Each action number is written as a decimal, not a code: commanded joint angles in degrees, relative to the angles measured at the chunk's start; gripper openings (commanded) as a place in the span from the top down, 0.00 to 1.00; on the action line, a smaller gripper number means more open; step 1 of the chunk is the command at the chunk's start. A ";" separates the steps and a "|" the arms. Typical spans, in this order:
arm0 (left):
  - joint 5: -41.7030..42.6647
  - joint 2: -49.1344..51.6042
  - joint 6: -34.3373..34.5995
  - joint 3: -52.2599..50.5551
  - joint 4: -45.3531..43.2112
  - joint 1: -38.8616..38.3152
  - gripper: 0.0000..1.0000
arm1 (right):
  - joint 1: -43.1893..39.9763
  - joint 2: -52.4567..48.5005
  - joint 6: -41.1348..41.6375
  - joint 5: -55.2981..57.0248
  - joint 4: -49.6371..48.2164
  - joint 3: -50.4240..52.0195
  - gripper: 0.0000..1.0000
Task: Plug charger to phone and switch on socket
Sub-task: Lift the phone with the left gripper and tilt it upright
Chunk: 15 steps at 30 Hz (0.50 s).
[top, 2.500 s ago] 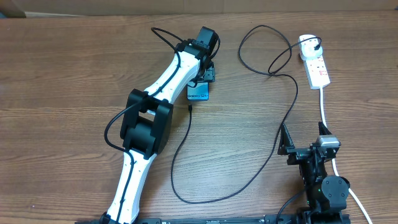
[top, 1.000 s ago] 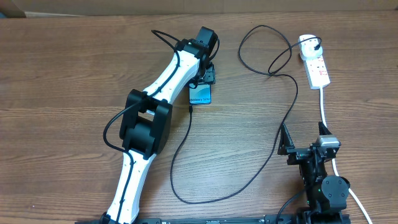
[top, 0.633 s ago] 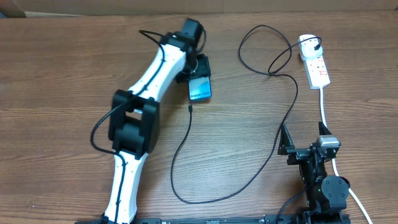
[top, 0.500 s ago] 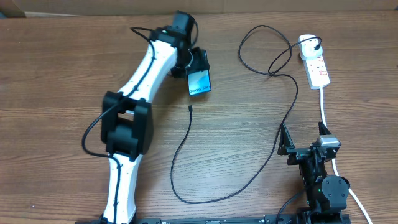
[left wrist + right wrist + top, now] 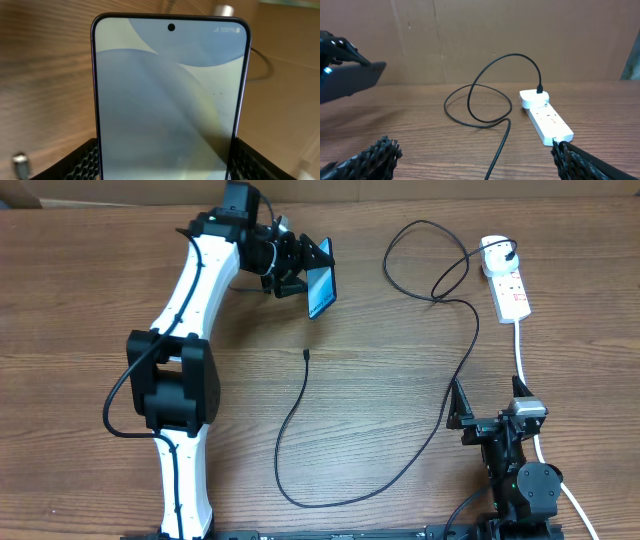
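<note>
My left gripper (image 5: 302, 268) is shut on the phone (image 5: 321, 289) and holds it above the table at the back, tilted on edge with the blue screen showing. In the left wrist view the phone (image 5: 170, 100) fills the frame between my fingers (image 5: 89, 157). The charger's connector tip (image 5: 305, 354) lies loose on the table below the phone. Its black cable (image 5: 330, 501) loops forward, then back to the plug (image 5: 511, 249) in the white socket (image 5: 512, 292). My right gripper (image 5: 489, 398) is open and empty, near the front. The right wrist view shows the socket (image 5: 547, 120), the plug (image 5: 540, 91) and the phone (image 5: 350, 80).
The socket's thick white cord (image 5: 522, 355) runs forward past my right gripper. Cable loops (image 5: 477, 102) lie on the wooden table left of the socket. A brown cardboard wall (image 5: 495, 30) stands behind the table.
My left arm has lifted the phone off the table, tilting it up on edge. The cable tip stays on the table. The right arm has not moved.
</note>
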<state>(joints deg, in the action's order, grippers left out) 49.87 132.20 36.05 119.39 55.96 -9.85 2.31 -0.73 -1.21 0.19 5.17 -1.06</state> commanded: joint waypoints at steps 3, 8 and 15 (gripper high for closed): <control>16.09 -2.54 3.93 0.48 -0.55 1.46 0.37 | 0.31 0.46 0.39 -0.26 -0.33 0.61 0.00; 20.81 -2.54 6.67 0.48 -0.63 1.92 0.37 | 0.31 0.46 0.39 -0.26 -0.33 0.61 0.00; 26.93 -2.54 6.86 0.48 -1.27 2.89 0.38 | 0.31 0.46 0.37 -0.26 -0.33 0.61 0.00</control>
<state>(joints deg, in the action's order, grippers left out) 69.36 132.20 41.87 119.39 55.07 -7.92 2.31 -0.73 -1.23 0.19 5.15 -1.06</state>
